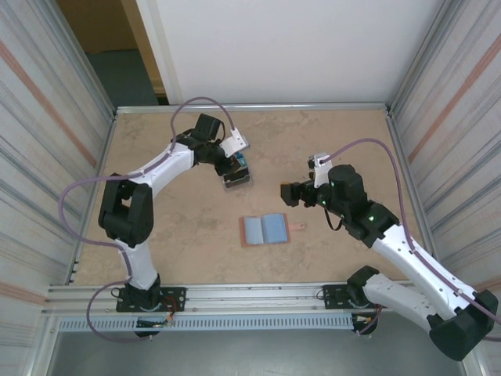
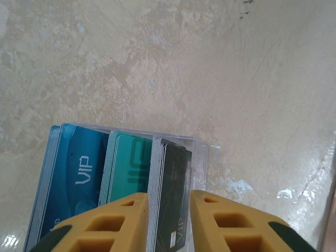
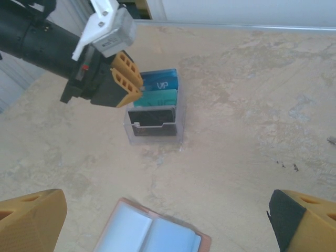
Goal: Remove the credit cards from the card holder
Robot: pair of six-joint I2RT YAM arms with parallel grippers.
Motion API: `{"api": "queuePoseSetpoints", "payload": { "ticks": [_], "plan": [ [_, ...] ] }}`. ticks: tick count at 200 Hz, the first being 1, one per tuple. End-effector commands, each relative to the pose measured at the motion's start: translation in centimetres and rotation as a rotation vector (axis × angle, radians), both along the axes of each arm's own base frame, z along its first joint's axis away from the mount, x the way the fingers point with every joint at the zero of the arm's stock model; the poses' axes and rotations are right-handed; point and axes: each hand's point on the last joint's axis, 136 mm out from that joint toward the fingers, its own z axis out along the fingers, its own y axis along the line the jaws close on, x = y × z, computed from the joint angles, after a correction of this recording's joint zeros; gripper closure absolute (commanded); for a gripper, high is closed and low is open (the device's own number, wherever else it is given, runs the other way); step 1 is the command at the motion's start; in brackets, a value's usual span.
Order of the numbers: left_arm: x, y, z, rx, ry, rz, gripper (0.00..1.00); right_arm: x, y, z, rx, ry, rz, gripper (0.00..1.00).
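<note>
Fingers (image 2: pixel 105 226) of my left gripper (image 2: pixel 169 197) straddle dark plastic cards (image 2: pixel 170 173), seemingly filing them in clear stand (image 3: pixel 156 139) beyond salmon-pink bifold wallet (image 1: pixel 264 229); grip unclear, right gripper (image 1: pixel 291 194) agape.

Salmon-pink bifold card holder (image 1: pixel 264 229) flat on the beige table (image 1: pixel 352 141); behind it, slightly left, the clear plastic stand (image 1: pixel 236 179), blue and teal plastic cards (image 2: pixel 84 173) in it, left gripper (image 1: pixel 235 167) directly above.

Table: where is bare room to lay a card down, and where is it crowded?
Free: the far right of the table, between the back rail and the right arm; also the near left, between the left arm and the card holder. Crowded: the middle, among the card stand, left gripper and right gripper.
</note>
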Motion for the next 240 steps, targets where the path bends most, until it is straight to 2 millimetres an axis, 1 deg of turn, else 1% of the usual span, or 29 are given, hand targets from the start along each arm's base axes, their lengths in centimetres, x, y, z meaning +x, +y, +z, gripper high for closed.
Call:
{"api": "queuePoseSetpoints", "payload": {
  "ticks": [1,7,10,19,49,79,90,110,134,161,185,209,225,240],
  "plan": [
    [-0.9,0.3,2.2,-0.03,-0.03,0.011,0.67,0.1,-1.0,0.3,0.012,-0.01,-0.051,0.02],
    [-1.0,0.3,2.4,-0.034,-0.036,0.013,0.66,0.0,-1.1,0.3,0.012,-0.011,-0.054,0.01],
    [-1.1,0.4,2.4,-0.035,-0.037,0.016,0.63,0.0,-1.2,0.4,0.013,-0.014,-0.056,0.02],
    [-1.3,0.5,2.9,-0.044,-0.049,0.022,0.61,0.0,-1.3,0.4,0.011,-0.017,-0.061,0.02],
    [-2.0,1.2,4.3,-0.063,-0.086,0.054,0.46,0.0,-1.9,0.4,0.005,-0.021,-0.088,0.01],
    [-2.8,2.5,5.5,-0.077,-0.144,0.123,0.22,-0.1,-2.5,0.1,-0.001,-0.026,-0.115,0.02],
    [-3.2,3.1,6.1,-0.09,-0.173,0.155,0.16,-0.1,-2.9,0.1,-0.003,-0.031,-0.131,0.02],
    [-4.0,4.4,7.2,-0.119,-0.222,0.233,0.02,-0.1,-3.5,0.1,-0.006,-0.045,-0.159,0.02],
    [-5.1,6.3,8.7,-0.155,-0.278,0.331,0.01,-0.1,-4.3,0.4,-0.004,-0.069,-0.197,0.02],
    [-6.8,8.2,9.3,-0.2,-0.309,0.428,0.01,-0.1,-5.5,0.4,-0.007,-0.086,-0.253,0.02],
    [-8.2,9.7,9.1,-0.231,-0.324,0.503,0.01,0.1,-6.4,0.3,-0.011,-0.091,-0.3,0.01],
    [-9.4,11.6,8.7,-0.263,-0.357,0.595,0.01,0.5,-7.8,0.0,-0.026,-0.087,-0.372,0.01],
    [-10.0,13.3,8.1,-0.271,-0.403,0.666,0.01,0.7,-8.6,-0.7,-0.05,-0.097,-0.409,0.01],
    [-10.4,15.2,7.5,-0.254,-0.459,0.743,0.01,0.9,-8.7,-1.6,-0.077,-0.109,-0.405,0.02]
  ]
}}
